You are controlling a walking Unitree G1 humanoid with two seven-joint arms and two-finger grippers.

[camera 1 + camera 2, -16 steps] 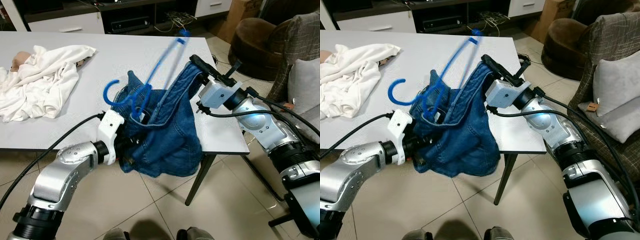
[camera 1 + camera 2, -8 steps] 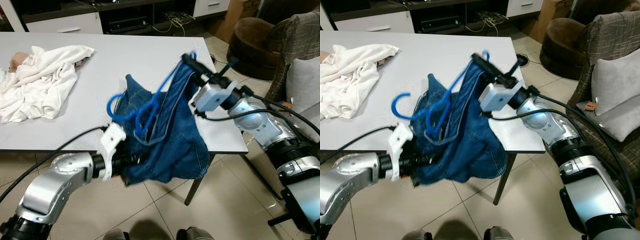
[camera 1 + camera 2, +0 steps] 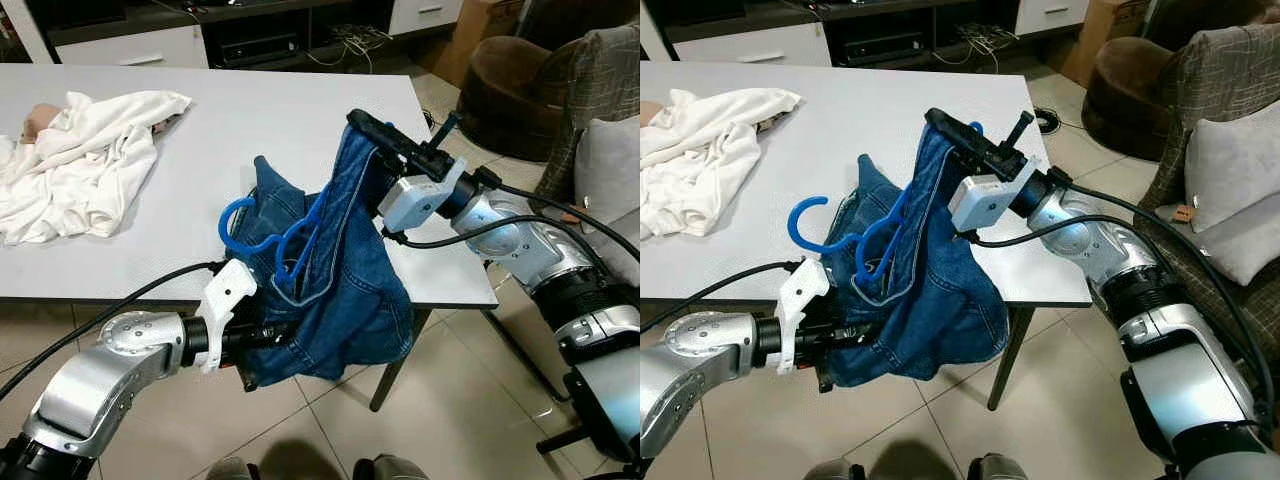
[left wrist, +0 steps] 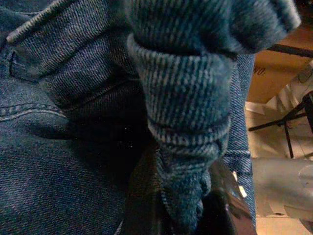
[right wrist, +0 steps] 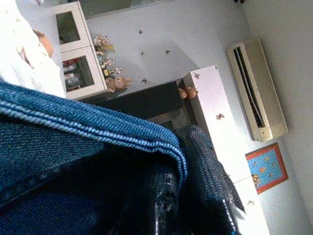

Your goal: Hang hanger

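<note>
both arms point(image 3: 120, 350) raised, stretching jeans point(image 3: 340, 290) with hanger point(image 3: 290, 235) inside.

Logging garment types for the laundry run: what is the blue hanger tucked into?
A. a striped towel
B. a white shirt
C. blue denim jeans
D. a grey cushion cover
C: the blue hanger sits inside the waistband of the denim jeans, which the left gripper and right gripper hold up at the table edge.

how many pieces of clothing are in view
2: blue jeans held up by both grippers at the table's front edge, and a white garment crumpled on the table's far left. More may be hidden.
</note>
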